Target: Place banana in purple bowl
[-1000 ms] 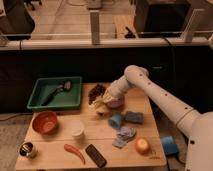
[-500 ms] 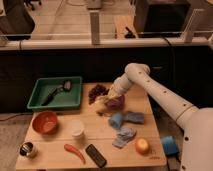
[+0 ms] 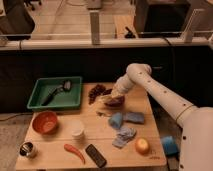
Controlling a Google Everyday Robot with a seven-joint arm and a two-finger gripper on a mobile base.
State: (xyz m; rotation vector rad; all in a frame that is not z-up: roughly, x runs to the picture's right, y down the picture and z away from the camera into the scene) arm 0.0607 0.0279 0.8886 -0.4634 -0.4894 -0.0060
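- The pincer [image 3: 116, 94] hangs at the end of the bent arm, tipped down right over the purple bowl [image 3: 119, 104]. That is the spot from which a drop would land inside the rim.
- A pale yellow shape shows right at the pincer's tip at the bowl's mouth. It merges with the pincer, so whether it is the pincer's own fingers or the banana is unclear, and so is whether the banana already rests in the bowl.
- I cannot tell whether the pincer is released or clenched.
- The bowl stands on the counter [image 3: 102, 137] directly beneath the pincer, near the far edge, which is why the arm reaches across rather than straight down.
- The grapes [image 3: 96, 92] lie just left of the pincer, near the bowl. A sideways pull-out could brush them, so a straight lift looks safer.
- The blue cloths [image 3: 125, 121] lie nearer the camera than the pincer, apart from the bowl.
- The green tray [image 3: 35, 102] and orange bowl [image 3: 45, 122] sit well to the pincer's left, out of the way.
- Whether the pincer has anything in it I cannot judge from these views.
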